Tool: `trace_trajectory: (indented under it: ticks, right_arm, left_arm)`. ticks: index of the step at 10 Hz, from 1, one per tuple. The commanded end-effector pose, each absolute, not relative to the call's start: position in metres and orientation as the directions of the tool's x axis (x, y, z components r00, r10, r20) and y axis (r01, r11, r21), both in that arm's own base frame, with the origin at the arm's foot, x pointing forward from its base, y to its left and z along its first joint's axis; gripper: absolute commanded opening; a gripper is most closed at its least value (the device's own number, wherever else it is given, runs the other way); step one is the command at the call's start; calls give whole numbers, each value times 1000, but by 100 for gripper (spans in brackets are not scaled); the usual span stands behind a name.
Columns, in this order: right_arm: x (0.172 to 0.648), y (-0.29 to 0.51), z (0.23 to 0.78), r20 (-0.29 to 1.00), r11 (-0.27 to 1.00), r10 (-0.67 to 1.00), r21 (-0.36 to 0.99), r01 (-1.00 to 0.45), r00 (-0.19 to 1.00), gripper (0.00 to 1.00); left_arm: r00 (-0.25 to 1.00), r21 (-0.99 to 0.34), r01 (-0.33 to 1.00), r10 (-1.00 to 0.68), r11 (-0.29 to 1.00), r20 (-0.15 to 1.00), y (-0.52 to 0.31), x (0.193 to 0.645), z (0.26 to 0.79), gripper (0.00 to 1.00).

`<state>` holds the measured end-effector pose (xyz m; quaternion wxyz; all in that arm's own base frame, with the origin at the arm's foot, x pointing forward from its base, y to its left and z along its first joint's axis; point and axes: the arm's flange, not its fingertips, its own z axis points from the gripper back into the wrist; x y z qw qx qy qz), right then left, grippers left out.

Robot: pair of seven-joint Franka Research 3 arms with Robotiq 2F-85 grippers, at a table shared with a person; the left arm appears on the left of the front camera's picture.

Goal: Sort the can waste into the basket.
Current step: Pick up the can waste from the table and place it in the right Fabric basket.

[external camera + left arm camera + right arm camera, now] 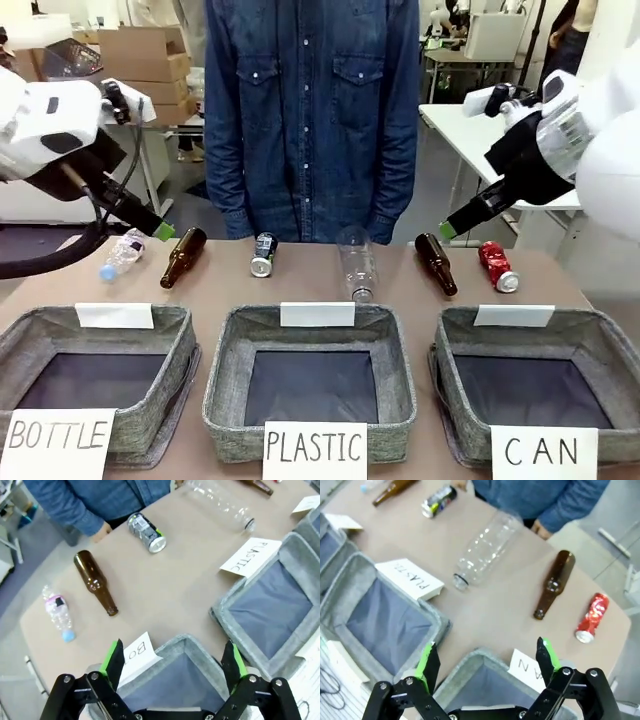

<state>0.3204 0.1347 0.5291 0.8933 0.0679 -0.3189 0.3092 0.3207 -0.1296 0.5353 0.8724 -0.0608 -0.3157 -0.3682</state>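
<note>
1. Right gripper [486, 647]: fingers spread wide, nothing between. It hangs over the far rim of the CAN basket [470, 658].
2. Left gripper [173, 650]: also spread, empty, over the BOTTLE basket [186, 640].
3. Counts:
   - 2 cans: red can [497, 267], crushed, and dark can [263, 254].
   - 2 brown bottles: one L [183, 257], one R [436, 263].
   - 2 clear plastic bottles: small w/ blue cap [122, 253], large [357, 268].
   - 3 baskets; the middle one is the PLASTIC basket [218, 375].
   - All 6 items lie on their sides in a row on the table [220, 292], in front of 1 person [312, 120] in denim.
4. Hard to see:
   - Front view: both grippers show side-on, so finger gap not readable there.
   - R wrist view: CAN sign part-hidden behind a finger, only "N A" legible.
   - L wrist view: BOTTLE sign shows "BO" only; large clear bottle cut by top edge.
   - Can print unreadable.
5. Red can: on table beyond CAN basket at the R end of the row, just beside R brown bottle. It is below and right of the right gripper's fingers, apart from it.
6. Dark can: between L brown bottle and large clear bottle, beyond PLASTIC basket's L corner. It is well apart from both grippers, nearer the left one.
</note>
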Motion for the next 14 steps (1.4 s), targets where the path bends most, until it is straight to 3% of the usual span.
trace_trajectory:
  ticks: [1,2,3,5,8,10,11,12,14]
  right_arm:
    - [304,113,549,676,787,430,45,-615,599,100]
    - [299,86,550,669,737,313,277,-617,674,100]
    - [292,58,548,645,600,178,527,-602,743,100]
    - [291,12,547,468,412,-108,824,-388,877,100]
    - [292,-43,540,269,260,-364,949,-180,892,100]
    - [288,-73,534,215,227,-497,967,-114,841,100]
    - [286,-76,532,251,369,-568,929,-31,784,100]
    - [295,-81,534,264,242,-396,954,-177,879,100]
    - [295,-81,534,264,242,-396,954,-177,879,100]
  left_arm:
    - [484,-6,784,-605,621,632,-117,307,553,100]
    - [512,-203,831,-568,518,644,-91,303,557,100]
    - [573,-425,817,-457,391,681,-56,299,559,100]
    - [701,-668,712,-173,216,692,0,301,546,100]
    - [739,-752,643,140,142,659,42,304,526,100]
    - [734,-776,606,250,176,631,65,307,521,100]
    - [786,-806,490,230,332,573,64,317,521,100]
    - [746,-777,616,220,128,628,79,309,524,100]
    - [746,-777,616,220,128,628,79,309,524,100]
